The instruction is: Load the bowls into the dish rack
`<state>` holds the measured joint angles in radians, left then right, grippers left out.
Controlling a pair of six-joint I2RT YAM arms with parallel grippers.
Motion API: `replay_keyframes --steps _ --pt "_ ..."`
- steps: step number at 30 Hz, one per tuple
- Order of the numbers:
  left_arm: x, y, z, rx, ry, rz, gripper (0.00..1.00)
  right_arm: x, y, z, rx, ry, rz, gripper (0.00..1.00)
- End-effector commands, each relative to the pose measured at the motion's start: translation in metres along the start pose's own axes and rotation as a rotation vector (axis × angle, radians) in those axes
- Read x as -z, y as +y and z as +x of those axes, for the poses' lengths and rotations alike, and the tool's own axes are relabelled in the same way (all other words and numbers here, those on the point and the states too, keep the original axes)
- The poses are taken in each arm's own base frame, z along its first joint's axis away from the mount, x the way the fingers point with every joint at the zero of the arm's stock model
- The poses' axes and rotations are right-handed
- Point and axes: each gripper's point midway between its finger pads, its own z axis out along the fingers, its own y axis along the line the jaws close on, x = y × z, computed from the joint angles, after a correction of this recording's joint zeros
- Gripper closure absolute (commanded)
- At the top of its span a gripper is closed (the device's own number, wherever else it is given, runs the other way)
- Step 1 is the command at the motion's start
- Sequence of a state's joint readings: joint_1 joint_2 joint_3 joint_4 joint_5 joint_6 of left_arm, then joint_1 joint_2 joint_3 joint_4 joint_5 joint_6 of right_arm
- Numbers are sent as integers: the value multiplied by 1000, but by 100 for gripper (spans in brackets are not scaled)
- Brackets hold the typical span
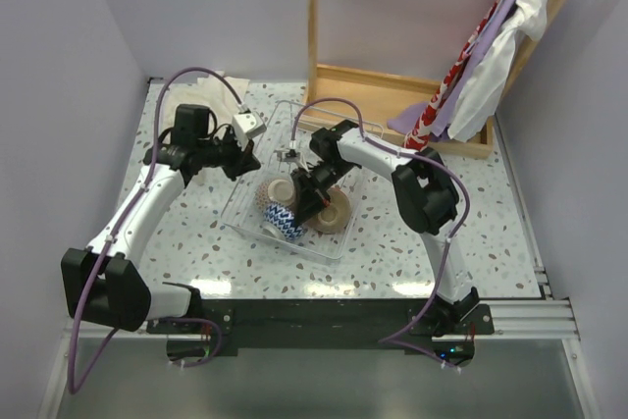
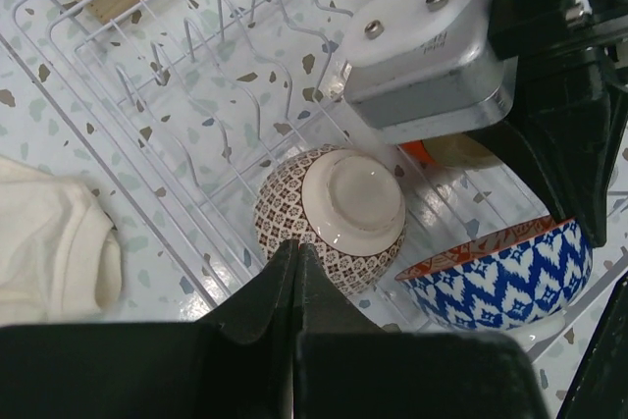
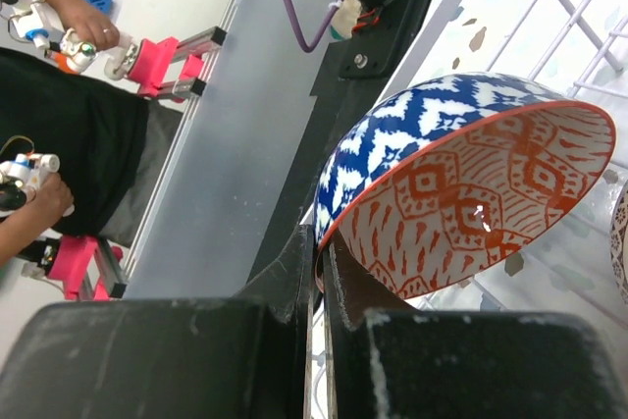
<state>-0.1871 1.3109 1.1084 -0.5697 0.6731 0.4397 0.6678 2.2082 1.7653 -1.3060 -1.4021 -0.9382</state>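
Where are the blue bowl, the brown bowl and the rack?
blue bowl (image 3: 412, 130): right wrist view, its blue zigzag outside.
brown bowl (image 2: 341, 205): left wrist view, its pale foot.
rack (image 2: 186, 95): left wrist view, bare bars of its floor.

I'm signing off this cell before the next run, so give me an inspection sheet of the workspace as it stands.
Surface: speckled table, no spills seen.
Job's things: dish rack at centre; brown patterned bowl foot-up inside it; blue patterned bowl tilted on its side over the rack; tan bowl in the rack beside it.
Clutter: cream cloth left of the rack; wooden frame at the far right, hanging cloths above it.
Grippers: left gripper shut, empty, above the brown patterned bowl; right gripper shut on the blue patterned bowl's rim.
Cables: purple cables looped along each arm.
Surroundings: lilac walls; person's hands beyond the table's near edge.
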Motion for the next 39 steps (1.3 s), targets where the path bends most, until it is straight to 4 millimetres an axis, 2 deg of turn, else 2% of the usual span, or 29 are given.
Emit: replay_keyframes --steps 1,6,7,8,12,22,23,29,35,38,39 --pt "3 -2 7 -58 24 26 100 -3 46 -1 -174 -41 -78 100" --pt "1 -12 18 -104 46 91 100 -1 34 14 -210 22 -50 100" --pt "0 -19 26 -98 66 122 100 -1 30 19 -222 44 -41 95" --pt "0 -23 30 -125 74 145 100 -2 27 22 -229 54 -39 84" --pt "-6 -42 48 -133 107 205 100 1 24 30 -202 93 -19 80" --pt "-23 -75 51 -176 96 307 100 21 13 38 -158 162 82 68" --pt "-24 -77 51 -178 95 316 100 22 7 36 -149 155 109 67" --pt "-26 -83 53 -195 97 336 100 32 0 31 -95 173 201 66" --pt "-15 -79 47 -249 98 292 100 36 8 13 -41 147 244 66" --pt "-10 -69 48 -295 126 231 77 37 15 7 -36 138 259 64" --pt "-8 -66 46 -315 121 210 66 38 16 6 -34 133 260 63"
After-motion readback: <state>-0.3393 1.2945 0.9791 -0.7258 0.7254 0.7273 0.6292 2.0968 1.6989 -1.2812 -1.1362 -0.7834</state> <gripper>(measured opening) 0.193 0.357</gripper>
